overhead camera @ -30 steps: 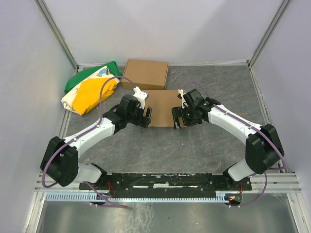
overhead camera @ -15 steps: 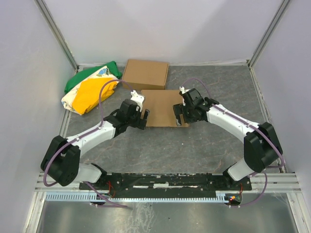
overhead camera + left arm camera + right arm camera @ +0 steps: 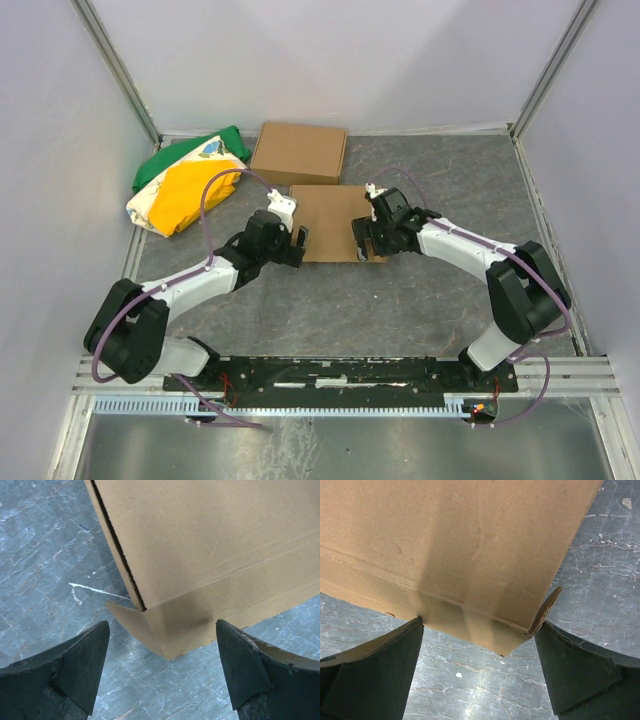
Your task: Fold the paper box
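Paper box point(image 3: 330, 222) is lying flat on the surface point(image 3: 420, 300), right up against the near side of the other cardboard box point(image 3: 299, 153). My left jaws are spread wide around its near-left corner and my right jaws wide around its near-right corner. Neither is pinching it.
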`<state>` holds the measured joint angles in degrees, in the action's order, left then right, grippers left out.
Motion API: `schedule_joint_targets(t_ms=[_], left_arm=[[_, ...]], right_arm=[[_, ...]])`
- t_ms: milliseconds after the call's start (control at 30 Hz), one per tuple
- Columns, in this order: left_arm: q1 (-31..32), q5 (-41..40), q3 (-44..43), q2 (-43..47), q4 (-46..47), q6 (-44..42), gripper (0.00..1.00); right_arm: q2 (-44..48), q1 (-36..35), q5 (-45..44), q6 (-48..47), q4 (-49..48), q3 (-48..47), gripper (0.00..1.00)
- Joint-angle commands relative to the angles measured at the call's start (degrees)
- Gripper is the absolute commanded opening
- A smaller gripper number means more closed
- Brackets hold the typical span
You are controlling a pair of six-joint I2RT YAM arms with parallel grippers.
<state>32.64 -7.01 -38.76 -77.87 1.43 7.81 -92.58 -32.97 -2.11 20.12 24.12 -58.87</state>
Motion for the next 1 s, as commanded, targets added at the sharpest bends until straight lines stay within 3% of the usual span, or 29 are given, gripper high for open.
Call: schedule_joint_targets(t_ms=[0,233,433,967], left_arm=[[0.15,3.86,-0.87,-0.19,2.89,2.38,0.93],[0.16,5.49,-2.41,-2.91,1.26,2.63,0.90],[0.15,8.71,-5.26,-3.81,-2.08,3.76,0.82],[0.17,17.30,-17.64,-9.98,-20.95,2.18,0.68]], right_arm=[[1.30,-0.19,1.92,-0.32,-2.25,-0.29,0.99],[1.54,-0.21,2.92,-0.53,-2.03,-0.46,1.00],[2.25,-0.17,6.77,-0.05,-1.53,-0.74,0.98],[4.87,-0.08,7.71,-0.20,7.82,-5.46,0.90]])
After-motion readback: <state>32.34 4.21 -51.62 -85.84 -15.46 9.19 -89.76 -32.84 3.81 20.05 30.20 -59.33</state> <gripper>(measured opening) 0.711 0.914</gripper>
